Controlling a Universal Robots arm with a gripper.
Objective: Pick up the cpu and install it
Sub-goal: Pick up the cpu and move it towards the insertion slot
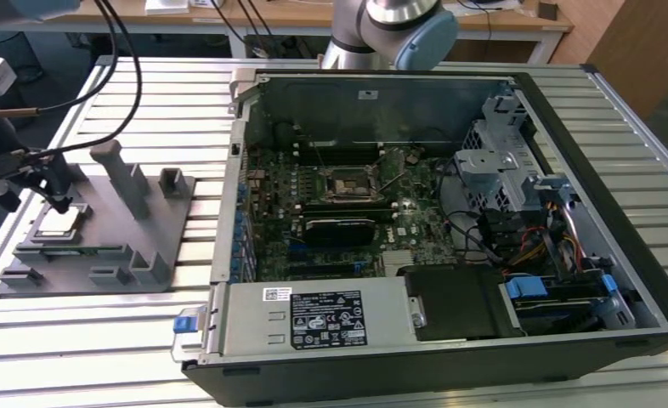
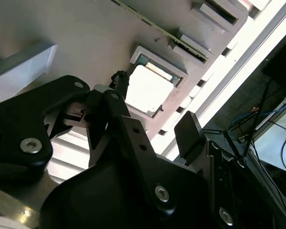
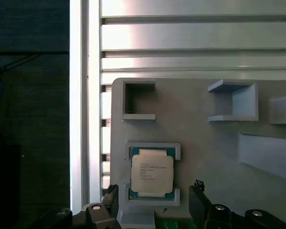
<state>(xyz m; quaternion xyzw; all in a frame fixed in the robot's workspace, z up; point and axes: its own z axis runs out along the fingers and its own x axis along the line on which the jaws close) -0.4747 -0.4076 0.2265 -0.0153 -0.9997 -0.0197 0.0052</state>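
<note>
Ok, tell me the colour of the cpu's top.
Pale silvery metal with a green border, clearest on the cpu in the first wrist view.

Slatted silver metal desk [image 1: 107, 340], bright glare on its ribs in the first wrist view. Pale wooden table [image 1: 289, 17] along the back with white legs. Brown wooden panel [image 1: 640, 42] at the exterior view's right. Dark blue-grey floor [image 1: 39, 59] beyond the desk edge. Even indoor light.

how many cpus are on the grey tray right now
1. The cpu lies in a pocket of the grey tray, below the open gripper; the tray's posts may hide more.
</note>
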